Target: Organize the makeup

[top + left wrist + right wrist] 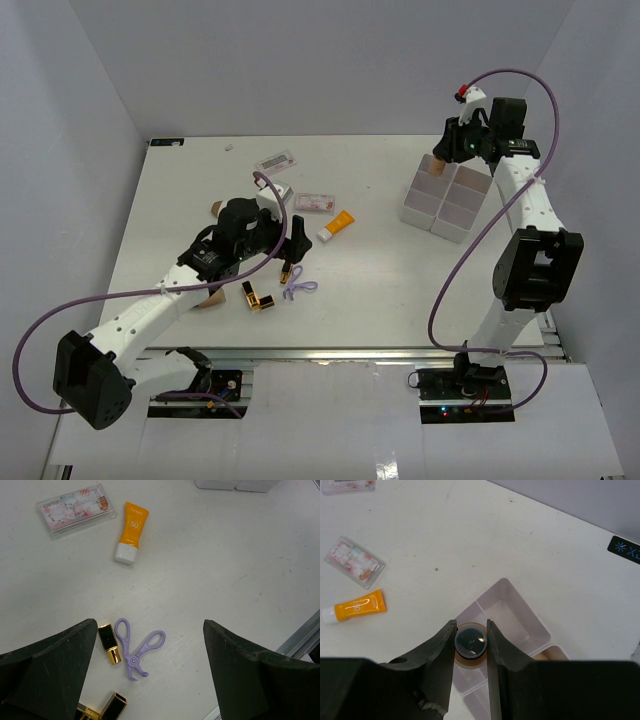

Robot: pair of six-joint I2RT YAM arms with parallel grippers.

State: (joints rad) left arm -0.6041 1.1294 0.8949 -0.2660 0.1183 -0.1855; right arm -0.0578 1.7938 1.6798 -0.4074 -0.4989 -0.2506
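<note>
white divided tray (pixel 418 214) on white table (pixel 390 290), far right.

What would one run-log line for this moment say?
left gripper: open, above lipstick | right gripper: shut on bottle, over tray

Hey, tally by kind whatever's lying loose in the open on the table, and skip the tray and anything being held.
Flat clear packets: 2
Orange tube: 1
Lipstick tubes: 3
Purple scissor-like tool: 1
Total: 7
Tan shapes beside the left arm are partly hidden, so not counted.
</note>
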